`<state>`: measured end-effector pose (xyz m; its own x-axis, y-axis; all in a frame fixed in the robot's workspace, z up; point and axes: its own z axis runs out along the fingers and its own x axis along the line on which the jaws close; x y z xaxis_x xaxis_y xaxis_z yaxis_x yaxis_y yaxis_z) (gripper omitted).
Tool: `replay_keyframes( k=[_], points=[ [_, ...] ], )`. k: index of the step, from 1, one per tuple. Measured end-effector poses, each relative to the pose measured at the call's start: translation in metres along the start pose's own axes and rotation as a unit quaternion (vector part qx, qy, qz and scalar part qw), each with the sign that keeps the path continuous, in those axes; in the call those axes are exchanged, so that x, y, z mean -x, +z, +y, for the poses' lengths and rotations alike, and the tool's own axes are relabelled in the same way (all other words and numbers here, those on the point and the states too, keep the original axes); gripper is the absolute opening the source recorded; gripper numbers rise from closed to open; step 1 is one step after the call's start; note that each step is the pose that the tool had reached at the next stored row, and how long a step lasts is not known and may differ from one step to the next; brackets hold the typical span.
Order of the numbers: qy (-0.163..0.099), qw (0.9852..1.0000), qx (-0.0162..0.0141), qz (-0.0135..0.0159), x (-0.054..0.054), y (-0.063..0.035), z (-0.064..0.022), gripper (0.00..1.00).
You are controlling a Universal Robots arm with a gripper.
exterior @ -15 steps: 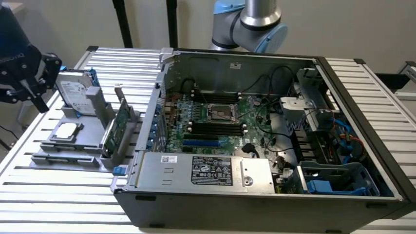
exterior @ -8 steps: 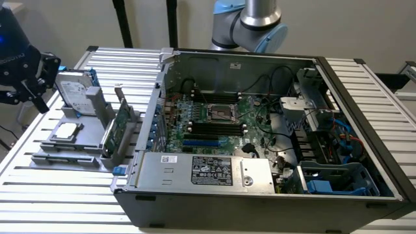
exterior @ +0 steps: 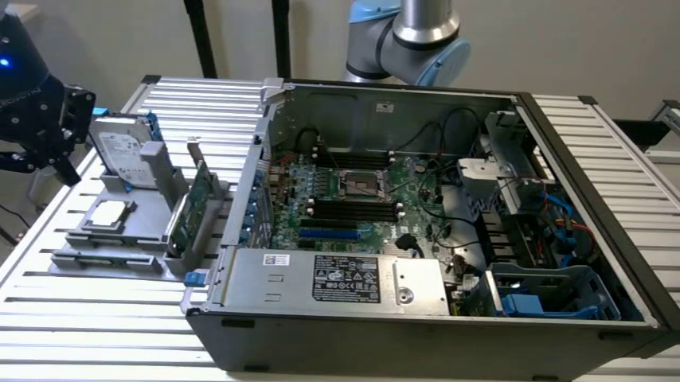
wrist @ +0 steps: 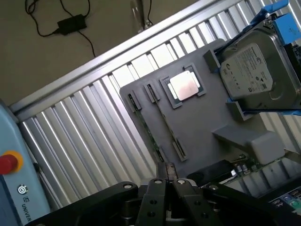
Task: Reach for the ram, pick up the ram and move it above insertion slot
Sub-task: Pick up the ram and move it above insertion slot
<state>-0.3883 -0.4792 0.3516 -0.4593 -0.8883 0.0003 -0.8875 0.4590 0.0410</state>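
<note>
Gripper (wrist: 170, 181) closed, jaws pressed together

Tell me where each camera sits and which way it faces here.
Exterior view: off the arm, raised, looking down into the open computer case on the slatted table; the arm's joint shows behind the case.
Wrist view: on the wrist, looking down over the shut gripper at the grey parts holder.
Shared: the holder, its hard drive and processor, at the exterior view's left.

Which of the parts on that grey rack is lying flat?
The square silver processor chip: it lies flat in its recess, while the hard drive and the green card stand up on edge.
</note>
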Motion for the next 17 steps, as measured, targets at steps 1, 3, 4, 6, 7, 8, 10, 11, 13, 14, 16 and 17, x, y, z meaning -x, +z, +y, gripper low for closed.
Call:
replay_keyframes(
  k=[1,3,4,6,7,8,10,11,13,14,16,17],
  points=[
    [-0.009,1.0,0.0,0.0004,0.0,0.0002,0.0,0.11],
    [-0.027,0.9996,0.0,0.0012,0.0,0.0005,0.0,0.11],
    [-0.037,0.9993,0.0,0.0016,0.0,0.0007,-0.0001,0.11],
    [-0.055,0.9985,0.0,0.0023,0.0,0.0012,-0.0001,0.11],
    [-0.064,0.998,0.0,0.0027,0.0001,0.0014,-0.0001,0.11],
    [-0.073,0.9973,0.0,0.003,0.0,0.0019,-0.0001,0.11],
    [-0.091,0.9959,0.0,0.0038,0.0,0.0024,-0.0001,0.11],
    [-0.1,0.995,0.0,0.0041,0.0,0.0028,-0.0001,0.11],
    [-0.118,0.993,0.0,0.0047,0.0,0.0039,-0.0002,0.11],
    [-0.127,0.9919,0.0,0.0049,0.0,0.0045,-0.0002,0.11],
    [-0.145,0.9895,0.0001,0.0053,0.0,0.0057,-0.0003,0.11],
    [-0.154,0.9881,0.0001,0.0054,0.0,0.0064,-0.0003,0.11]
  ],
)
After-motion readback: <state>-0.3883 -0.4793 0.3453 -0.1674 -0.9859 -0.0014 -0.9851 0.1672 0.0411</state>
